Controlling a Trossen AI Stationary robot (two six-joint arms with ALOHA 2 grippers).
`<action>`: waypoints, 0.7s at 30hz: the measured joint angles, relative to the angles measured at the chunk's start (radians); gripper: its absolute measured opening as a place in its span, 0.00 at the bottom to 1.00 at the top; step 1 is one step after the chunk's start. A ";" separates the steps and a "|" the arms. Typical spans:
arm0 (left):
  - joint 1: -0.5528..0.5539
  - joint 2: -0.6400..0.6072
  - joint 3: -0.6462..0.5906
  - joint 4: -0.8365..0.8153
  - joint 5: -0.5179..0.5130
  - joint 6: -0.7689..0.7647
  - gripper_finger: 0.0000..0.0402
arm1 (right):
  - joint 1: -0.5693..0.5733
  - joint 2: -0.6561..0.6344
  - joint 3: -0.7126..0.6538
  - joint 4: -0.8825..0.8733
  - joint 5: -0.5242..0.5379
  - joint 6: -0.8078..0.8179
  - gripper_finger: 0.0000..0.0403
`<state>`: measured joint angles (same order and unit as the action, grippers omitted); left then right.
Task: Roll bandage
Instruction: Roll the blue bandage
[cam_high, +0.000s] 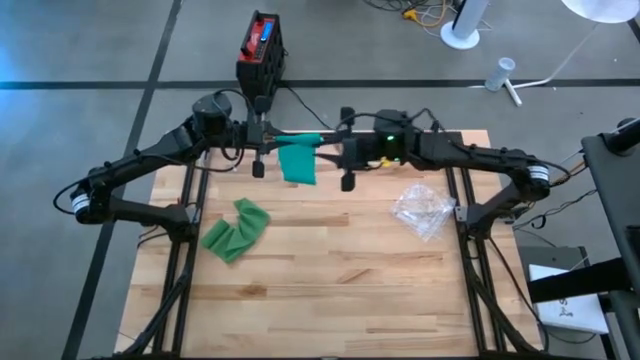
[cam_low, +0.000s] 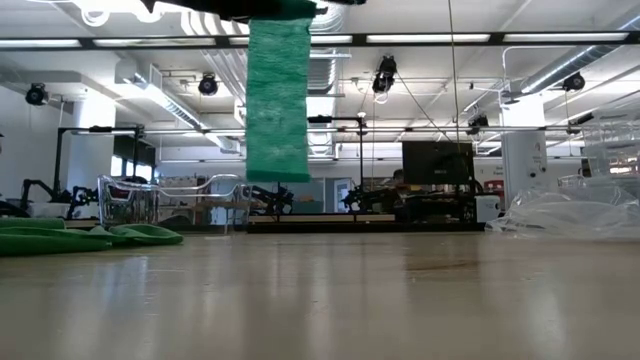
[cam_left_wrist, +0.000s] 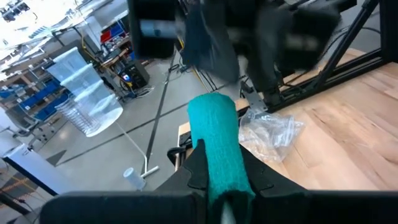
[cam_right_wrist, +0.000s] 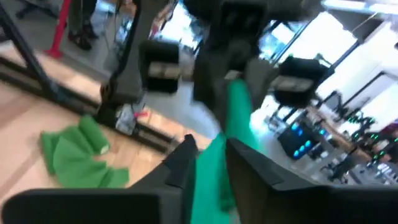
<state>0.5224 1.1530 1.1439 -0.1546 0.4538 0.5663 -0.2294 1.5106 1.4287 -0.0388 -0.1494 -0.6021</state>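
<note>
Left gripper (cam_left_wrist: 227, 177) clamped on green bandage (cam_high: 297, 160); right gripper (cam_right_wrist: 208, 162) slightly apart around it; plastic bag (cam_high: 424, 209) alongside.

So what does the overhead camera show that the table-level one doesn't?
Only the high view shows both arms: the left end effector, with the right end effector open at it, holds a green bandage raised between them at the table's far edge. It also shows a red and black box on the floor behind.

Only the low view shows the bandage's tail hanging clear of the wooden table.

Both show the second green bandage and the clear plastic wrapper lying on the table.
</note>
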 joint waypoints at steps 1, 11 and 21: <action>0.000 0.000 0.000 0.001 -0.001 -0.004 0.05 | 0.001 0.015 0.000 0.007 0.015 -0.010 0.25; 0.002 -0.005 -0.001 -0.022 -0.016 -0.030 0.06 | 0.005 0.004 0.001 -0.097 0.311 -0.057 0.36; -0.001 -0.012 0.000 -0.015 0.013 -0.027 0.07 | 0.030 -0.070 0.001 -0.107 0.325 -0.074 0.29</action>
<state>0.5213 1.1413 1.1442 -0.1693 0.4667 0.5396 -0.1992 1.4410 1.4296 -0.1458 0.1752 -0.6764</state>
